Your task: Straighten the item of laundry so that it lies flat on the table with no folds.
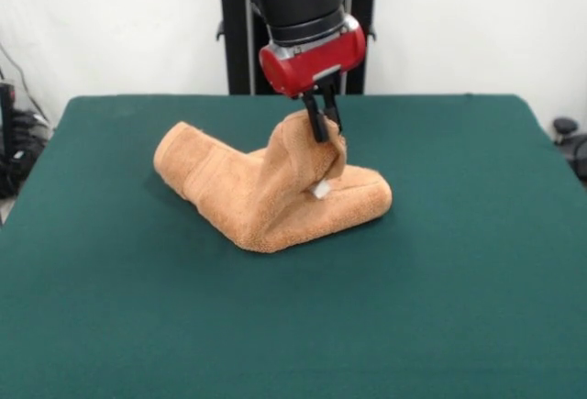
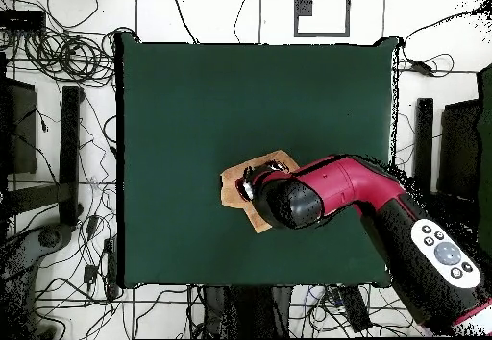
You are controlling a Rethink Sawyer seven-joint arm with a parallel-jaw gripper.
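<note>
We see the claw (image 1: 323, 124) pinched shut on a raised peak of the towel (image 1: 266, 193), its two black fingers (image 1: 316, 119) close together with a fold of terry cloth caught between them. The towel sits near the middle of the tabletop (image 1: 138, 326), somewhat toward the far side in the front view. It is not flat: two rolled, doubled-over lobes spread out in a V, one toward the picture's left and one toward the right, and the cloth climbs from them to the held peak. A small white tag (image 1: 321, 189) hangs just below the claw on the right lobe.

From overhead, the red and black arm (image 2: 384, 211) crosses in from the lower right and covers most of the towel (image 2: 252, 187); only its left portion and a strip of its upper edge peek out past the wrist, so we cannot make out the folds there, and the claw itself is hidden, probably under the wrist.

The rest of the green tabletop (image 2: 192, 96) carries nothing else. Around it, on the pale floor, lie tangles of black cables (image 2: 58, 53), thickest to the picture's left and along the bottom. Dark equipment (image 2: 29, 144) stands at both sides.
</note>
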